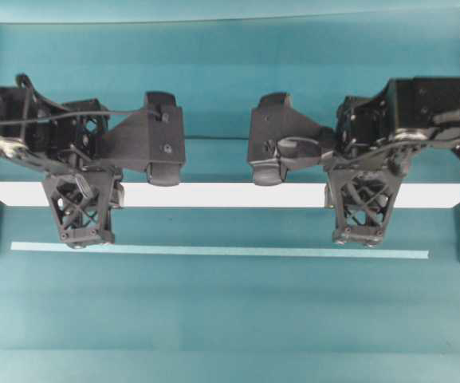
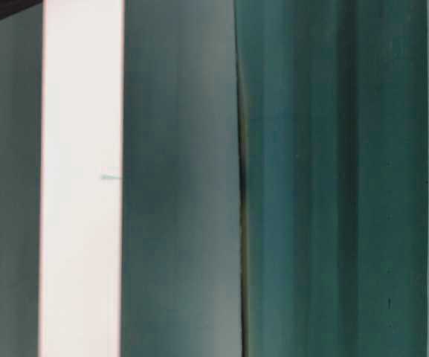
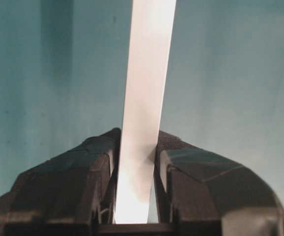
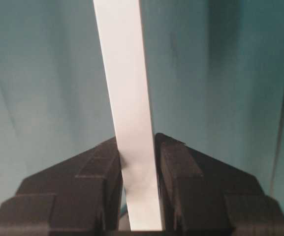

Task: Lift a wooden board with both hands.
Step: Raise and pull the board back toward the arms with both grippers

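**Board pinched near both ends, looks like mid-lift**

Starting on the left: left gripper (image 1: 84, 209) clamped narrow on the wooden board (image 1: 230, 195), a bit in from the left end. Left wrist view confirms it, with both black fingers (image 3: 73, 182) pressed flat against the board's long edges and no gap showing. Probably gripped that far out so the long plank stays balanced and doesn't sag or swing.

Middle: board running straight across the overhead view, level, sitting between the arm bodies and the pale tape line (image 1: 214, 250), parallel to the tape and clearly apart from it. Teal table (image 1: 230, 335) underneath. Hard to say from above how far off the table, though the table-level view shows the white strip with a soft dark band beside it, so likely raised.

Right: right gripper (image 1: 360, 209) mirroring the left, jaws narrow and holding the board a bit in from the right end, fingers (image 4: 82, 187) snug on both edges. Both wrists bent so the fingers point down.
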Robot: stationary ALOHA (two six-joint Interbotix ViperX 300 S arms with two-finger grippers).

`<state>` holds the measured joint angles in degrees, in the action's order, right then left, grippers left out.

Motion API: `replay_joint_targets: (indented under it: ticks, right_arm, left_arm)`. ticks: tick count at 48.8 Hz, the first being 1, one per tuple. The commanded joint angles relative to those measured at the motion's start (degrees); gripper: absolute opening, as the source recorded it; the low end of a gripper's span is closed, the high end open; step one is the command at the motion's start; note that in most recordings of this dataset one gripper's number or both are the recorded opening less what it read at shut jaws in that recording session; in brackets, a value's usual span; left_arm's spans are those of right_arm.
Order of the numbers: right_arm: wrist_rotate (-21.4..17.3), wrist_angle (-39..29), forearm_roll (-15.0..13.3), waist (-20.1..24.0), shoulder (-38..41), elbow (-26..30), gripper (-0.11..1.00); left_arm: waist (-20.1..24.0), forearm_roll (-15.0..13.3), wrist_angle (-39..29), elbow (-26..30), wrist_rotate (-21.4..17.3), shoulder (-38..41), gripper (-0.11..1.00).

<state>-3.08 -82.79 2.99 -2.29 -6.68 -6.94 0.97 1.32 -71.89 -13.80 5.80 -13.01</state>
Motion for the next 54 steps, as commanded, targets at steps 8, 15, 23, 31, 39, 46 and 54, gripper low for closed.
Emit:
replay_joint_targets:
  ticks: [8,15,23,31,39,46,54]
  right_arm:
    - [-1.1,-2.9,0.1,-0.2,-0.3,6.9,0.21]
    - [-1.1,-5.7,0.1,-0.2,0.1,10.0,0.21]
    - [-1.4,-7.9,-0.3,-0.5,0.4,13.5,0.21]
    - [-2.1,-9.3,-0.8,-1.0,0.4,17.0,0.21]
    - [-2.3,-9.9,-0.7,-1.0,0.6,20.2,0.21]
    - [-2.3,-10.0,-0.8,-1.2,0.6,20.5,0.21]
    - [-2.3,-10.0,-0.7,-1.3,0.7,20.7,0.21]
  left_arm:
    - [0.4,0.3,-3.2,7.5,0.0,-1.2,0.17]
    - [0.5,0.3,-6.2,11.0,0.1,-1.0,0.17]
    - [0.7,0.3,-8.4,15.0,0.0,-0.4,0.17]
    - [1.1,0.3,-10.7,18.0,-0.1,-0.2,0.17]
    - [1.2,0.3,-14.0,21.2,-0.1,-0.1,0.17]
    - [1.7,0.4,-17.0,24.4,0.0,0.6,0.17]
    - [1.7,0.4,-17.5,26.3,-0.1,1.4,0.17]
